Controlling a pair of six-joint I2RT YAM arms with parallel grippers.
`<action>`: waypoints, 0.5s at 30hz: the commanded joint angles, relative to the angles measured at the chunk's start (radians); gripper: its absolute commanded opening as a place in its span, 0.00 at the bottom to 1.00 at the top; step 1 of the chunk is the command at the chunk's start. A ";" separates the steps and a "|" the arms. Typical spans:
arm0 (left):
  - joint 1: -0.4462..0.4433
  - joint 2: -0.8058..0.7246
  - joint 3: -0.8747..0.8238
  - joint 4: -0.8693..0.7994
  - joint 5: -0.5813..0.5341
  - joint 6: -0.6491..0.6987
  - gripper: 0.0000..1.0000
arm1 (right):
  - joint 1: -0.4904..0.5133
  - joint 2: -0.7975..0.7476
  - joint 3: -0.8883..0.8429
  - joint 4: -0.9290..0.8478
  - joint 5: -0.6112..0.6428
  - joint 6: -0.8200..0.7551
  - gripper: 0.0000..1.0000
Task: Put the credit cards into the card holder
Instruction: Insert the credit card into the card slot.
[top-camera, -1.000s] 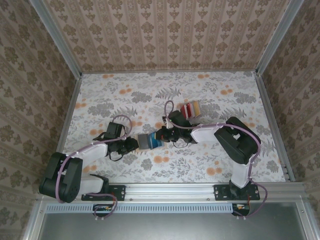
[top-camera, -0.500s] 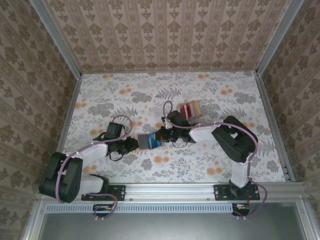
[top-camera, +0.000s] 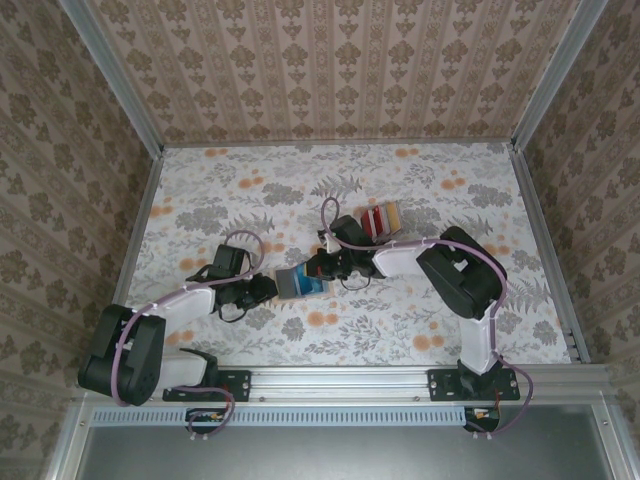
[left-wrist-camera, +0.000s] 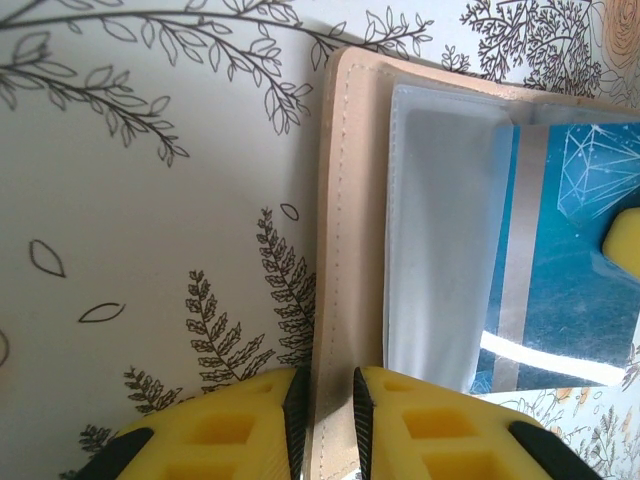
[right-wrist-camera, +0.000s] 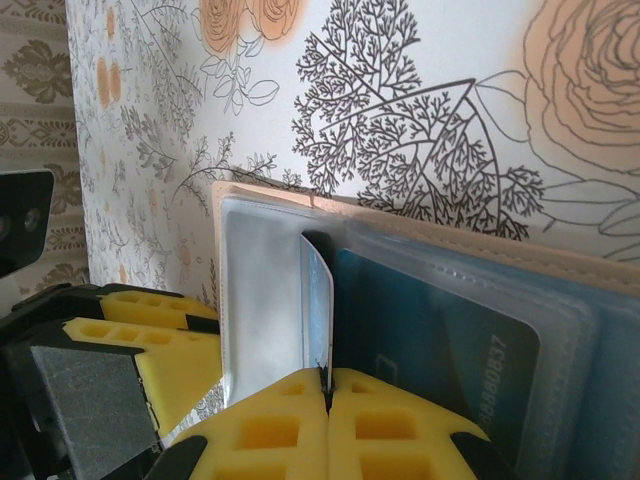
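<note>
1. Top external view: the card holder (top-camera: 289, 283) lies open on the table (top-camera: 450, 190), near the middle and between the two arms. The left claw (top-camera: 268, 287) meets its left edge and the right claw (top-camera: 320, 272) is over its right half. The spare credit cards (top-camera: 381, 218) sit in a small fanned stack farther back, apart from the holder and just behind the right arm's wrist.
2. Left wrist view: the left claw's yellow fingers (left-wrist-camera: 420, 430) are nearly closed, pinching the holder's tan border. This is probably to stop the holder sliding while a card is pushed in from the other side. Beyond a clear pocket (left-wrist-camera: 440, 230) is a patterned blue card (left-wrist-camera: 575, 250), with a yellow fingertip of the other claw at its far edge.
3. Right wrist view: the right claw's fingers are pressed together on a thin blue sheet seen edge-on, most likely the patterned blue card. Its free end is at a pocket mouth by the fold, a hold that probably lets it slide in flat. A dark numbered card (right-wrist-camera: 450, 350) sits in the next sleeve. I cannot tell how deep the held card has gone.
</note>
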 joint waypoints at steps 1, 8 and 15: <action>-0.014 0.015 -0.009 0.000 0.008 -0.010 0.25 | 0.001 0.040 0.025 -0.059 -0.014 -0.024 0.03; -0.015 0.022 -0.008 0.006 0.007 -0.013 0.25 | 0.027 0.051 0.039 -0.066 0.017 -0.021 0.03; -0.025 0.042 0.003 0.018 0.010 -0.017 0.25 | 0.080 0.047 0.053 -0.091 0.136 -0.003 0.03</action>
